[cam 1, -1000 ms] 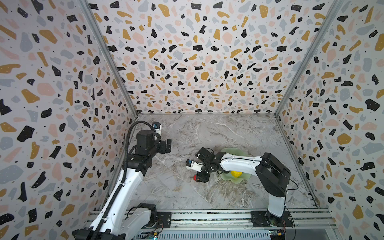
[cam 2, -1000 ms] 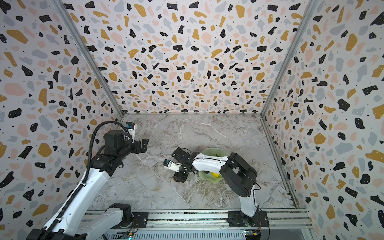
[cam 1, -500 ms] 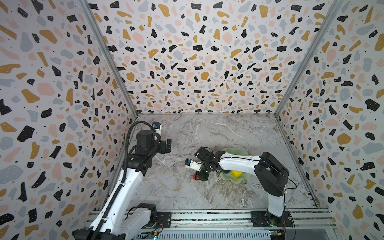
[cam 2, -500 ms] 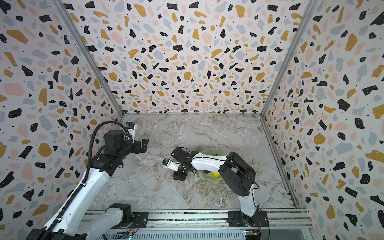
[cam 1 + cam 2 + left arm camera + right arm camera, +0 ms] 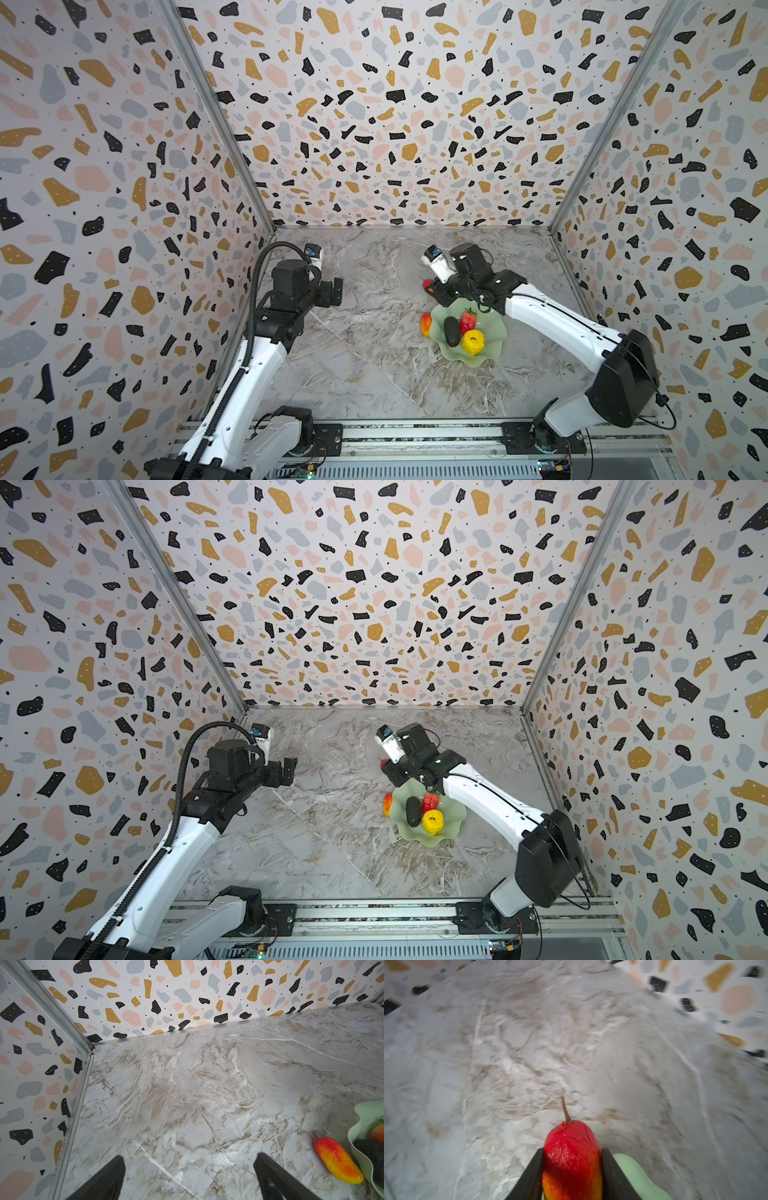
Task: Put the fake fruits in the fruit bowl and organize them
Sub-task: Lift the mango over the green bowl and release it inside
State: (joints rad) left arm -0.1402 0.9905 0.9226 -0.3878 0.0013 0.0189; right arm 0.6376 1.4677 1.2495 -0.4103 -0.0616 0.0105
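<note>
Right tool (image 5: 432, 289) clamps fake mango (image 5: 571, 1157) beside fruit bowl (image 5: 492, 330); left tool (image 5: 189, 1156) gapes empty. Next, likely: swing over bowl, release.

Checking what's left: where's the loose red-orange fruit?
In both top views the loose red-orange fruit lies on the table outside the fruit bowl's left rim, near the dark oval.
</note>
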